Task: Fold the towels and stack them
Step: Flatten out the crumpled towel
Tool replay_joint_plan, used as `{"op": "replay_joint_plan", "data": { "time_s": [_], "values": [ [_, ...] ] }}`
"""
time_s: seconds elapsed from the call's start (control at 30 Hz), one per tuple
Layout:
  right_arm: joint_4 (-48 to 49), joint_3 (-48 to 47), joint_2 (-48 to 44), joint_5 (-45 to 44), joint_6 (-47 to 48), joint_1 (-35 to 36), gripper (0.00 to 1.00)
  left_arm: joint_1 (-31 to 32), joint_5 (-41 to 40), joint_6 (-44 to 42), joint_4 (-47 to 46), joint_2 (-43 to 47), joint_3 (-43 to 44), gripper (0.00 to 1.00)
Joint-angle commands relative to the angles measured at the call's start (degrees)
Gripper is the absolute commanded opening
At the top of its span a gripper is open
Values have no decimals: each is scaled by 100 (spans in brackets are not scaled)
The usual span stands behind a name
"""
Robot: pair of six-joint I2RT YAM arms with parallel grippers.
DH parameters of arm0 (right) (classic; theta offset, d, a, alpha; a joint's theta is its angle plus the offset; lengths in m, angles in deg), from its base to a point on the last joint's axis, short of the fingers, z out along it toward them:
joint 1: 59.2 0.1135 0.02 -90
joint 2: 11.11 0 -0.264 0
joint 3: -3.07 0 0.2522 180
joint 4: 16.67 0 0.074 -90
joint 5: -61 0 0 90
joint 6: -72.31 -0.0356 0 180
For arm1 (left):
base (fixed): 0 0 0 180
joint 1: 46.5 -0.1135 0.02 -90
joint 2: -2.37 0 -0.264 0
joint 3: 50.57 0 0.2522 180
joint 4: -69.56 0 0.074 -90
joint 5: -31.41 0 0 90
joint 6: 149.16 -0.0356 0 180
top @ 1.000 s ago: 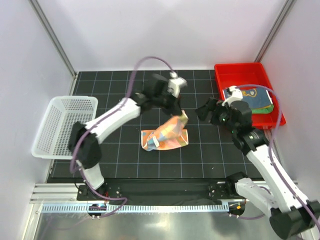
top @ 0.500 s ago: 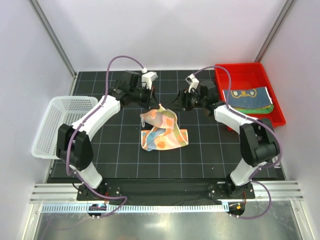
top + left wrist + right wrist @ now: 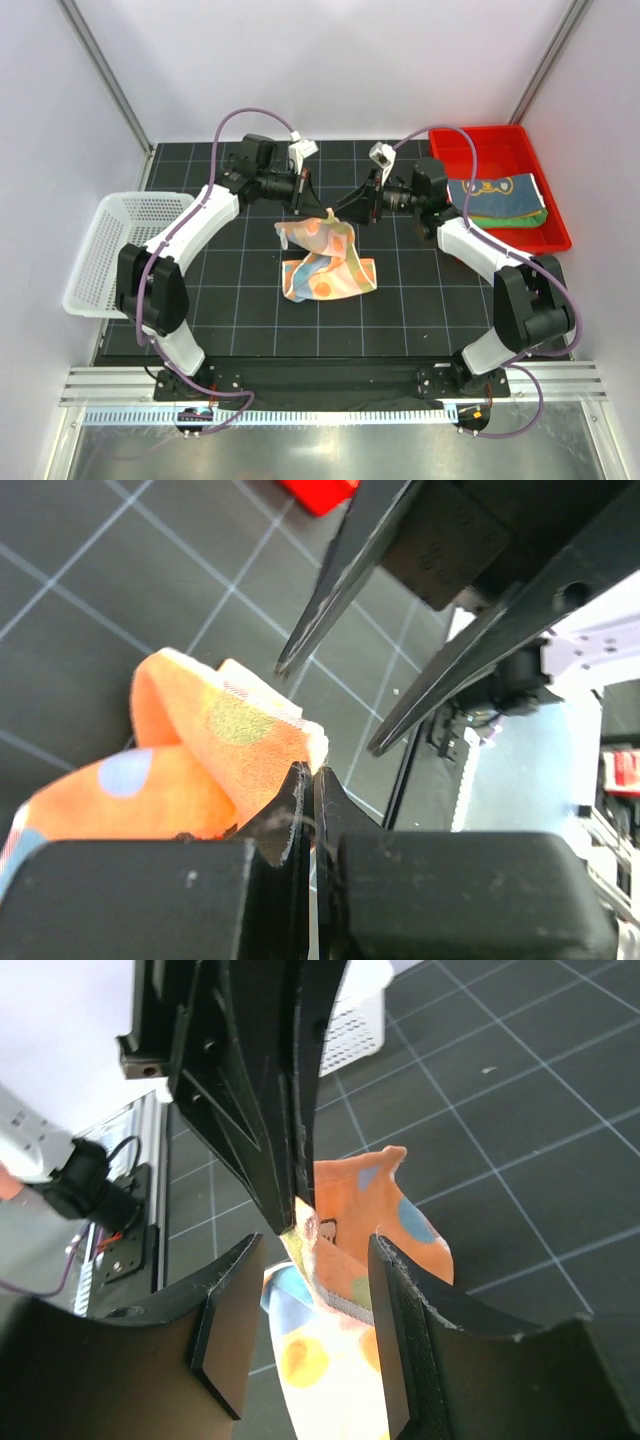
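Observation:
The pale towel with orange, pink and blue patches [image 3: 325,268] lies partly folded on the black mat, one corner lifted. My left gripper [image 3: 322,208] is shut on that raised corner, seen pinched in the left wrist view [image 3: 312,772]. My right gripper [image 3: 352,208] is open and faces the left one; its fingers [image 3: 400,1330] straddle the hanging cloth [image 3: 350,1260] without touching it. The right fingers also show in the left wrist view [image 3: 340,590]. The tiger towel [image 3: 498,188] lies on the green towel [image 3: 512,219] in the red bin.
A red bin [image 3: 470,145] stands at the back right. A white mesh basket [image 3: 120,250] stands at the left edge of the mat. White walls close in the back and sides. The two arms meet over the mat's middle.
My right arm has swung from beside the red bin to the middle and now faces the left gripper. My left gripper has drawn the towel corner back and to the left.

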State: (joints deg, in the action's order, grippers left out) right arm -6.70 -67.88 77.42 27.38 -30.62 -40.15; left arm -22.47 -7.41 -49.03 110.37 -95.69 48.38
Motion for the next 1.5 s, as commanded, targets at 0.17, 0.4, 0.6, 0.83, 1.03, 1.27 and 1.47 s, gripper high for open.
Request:
{"op": "replay_joint_plan", "data": {
  "time_s": [0.17,0.4,0.6,0.83,1.03,1.27,1.47],
  "values": [
    [422,-345,252,769,212,204,52,40,885,-55,-341,-38,226,0],
    [615,-206,261,778,142,328,16,49,938,59,-420,-46,235,0],
    [109,6,-204,234,352,293,1,-73,622,33,-525,50,376,40],
    [-1449,-65,-310,-477,177,-226,1,-741,340,-354,-367,-467,674,60],
    [-2336,-73,303,-856,-192,-928,1,-1006,-669,-170,-350,-1389,648,62],
    [-3454,-240,946,-1173,150,-1377,1,-1067,-1444,613,-947,-1812,218,63],
    [-4006,-407,1447,-1682,1,-1755,1,-1023,-1303,833,-1123,-2085,34,63]
  ]
}}
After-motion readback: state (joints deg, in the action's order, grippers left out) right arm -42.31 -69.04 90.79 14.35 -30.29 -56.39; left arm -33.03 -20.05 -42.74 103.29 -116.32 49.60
